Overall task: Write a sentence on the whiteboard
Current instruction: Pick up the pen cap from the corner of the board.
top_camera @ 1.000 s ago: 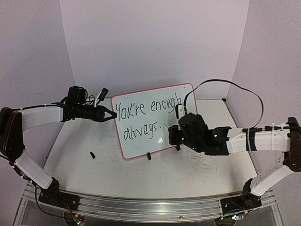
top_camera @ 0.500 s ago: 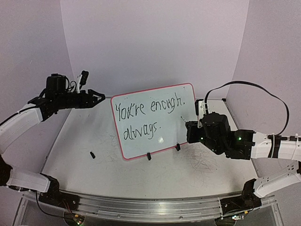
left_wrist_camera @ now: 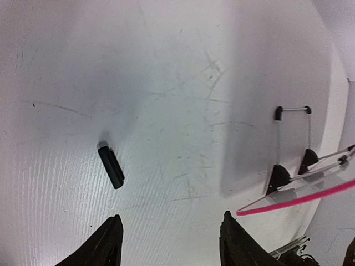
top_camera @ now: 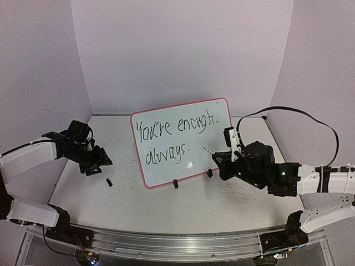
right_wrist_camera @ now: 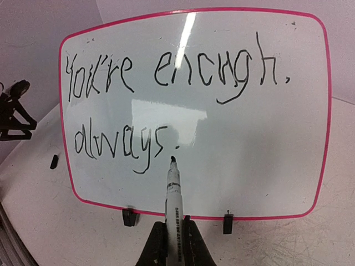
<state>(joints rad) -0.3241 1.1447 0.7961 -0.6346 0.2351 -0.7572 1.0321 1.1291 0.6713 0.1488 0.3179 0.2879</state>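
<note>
Showing sentence [right_wrist_camera: 213, 75] on whiteboard [right_wrist_camera: 249, 144], upright mid-table | right gripper [right_wrist_camera: 175, 224] clamps marker [right_wrist_camera: 172, 188], tip near board | left gripper [left_wrist_camera: 172, 219] open; small black cap [left_wrist_camera: 111, 166] (probably) just ahead, lying roughly along its fingers.

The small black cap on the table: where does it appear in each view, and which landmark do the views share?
Top external: the small black cap lies lower left, left of the whiteboard.
Left wrist: the cap is left of centre, on the table.
Right wrist: the cap is near the left edge, beside the board's lower left corner.
Shared landmark: the whiteboard's pink rim.
</note>
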